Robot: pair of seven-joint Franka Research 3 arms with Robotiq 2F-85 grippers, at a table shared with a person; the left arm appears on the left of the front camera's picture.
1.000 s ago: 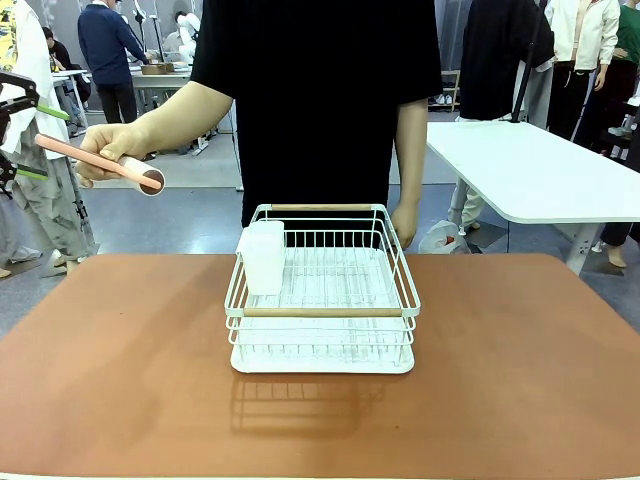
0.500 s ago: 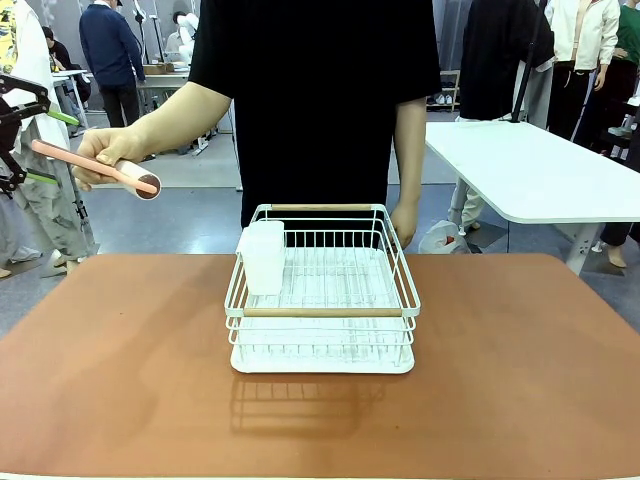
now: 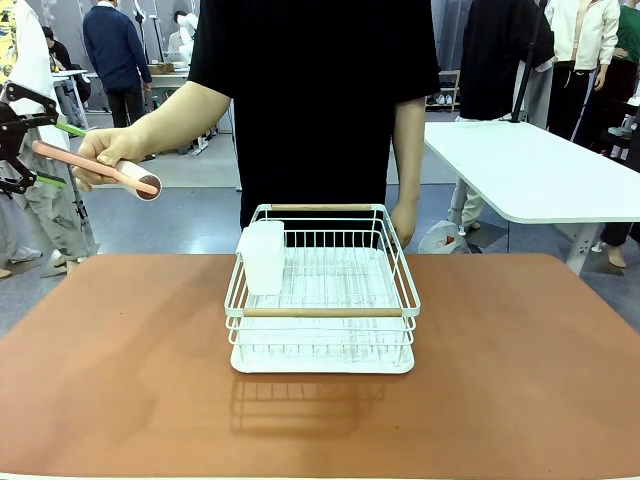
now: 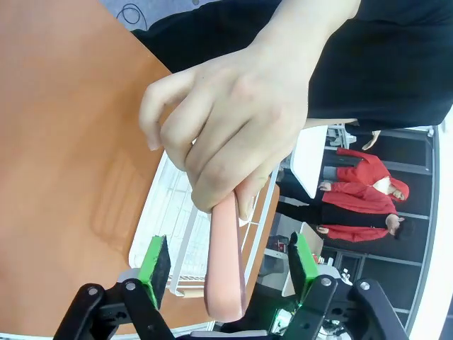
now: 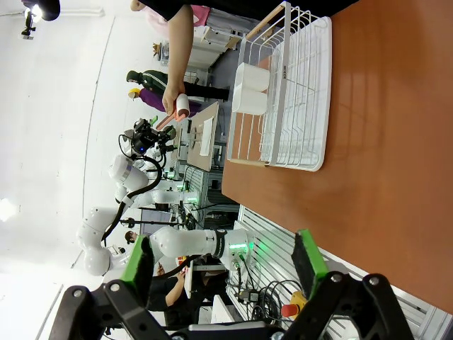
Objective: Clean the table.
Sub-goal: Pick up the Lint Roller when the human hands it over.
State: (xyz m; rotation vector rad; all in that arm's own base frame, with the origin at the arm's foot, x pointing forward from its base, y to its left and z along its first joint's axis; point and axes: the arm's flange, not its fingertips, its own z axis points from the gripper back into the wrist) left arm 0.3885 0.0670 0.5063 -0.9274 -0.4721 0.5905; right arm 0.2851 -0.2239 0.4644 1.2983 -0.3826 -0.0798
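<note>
Cleaning seems not yet begun: the terracotta surface [image 3: 120, 380] carries a white rack [image 3: 320, 312]. A person's hand [image 3: 103, 152] offers a pink-handled roller [image 3: 146, 182]; the left pincer [image 4: 229, 259] straddles its handle, released, not gripping. The right pincer [image 5: 223, 273] hangs released, empty

Terracotta desk [image 3: 120, 380] carrying one white wire dish rack [image 3: 322, 312].
The rack stands near the middle of the matte reddish-brown top, closer to the far edge, on a white drip tray [image 3: 322, 364] that rests on the surface. A white cutlery holder [image 3: 263, 257] sits at its left wall (wooden bars cap the near and far rims). The rack's shadow falls on the desk in front.
</note>
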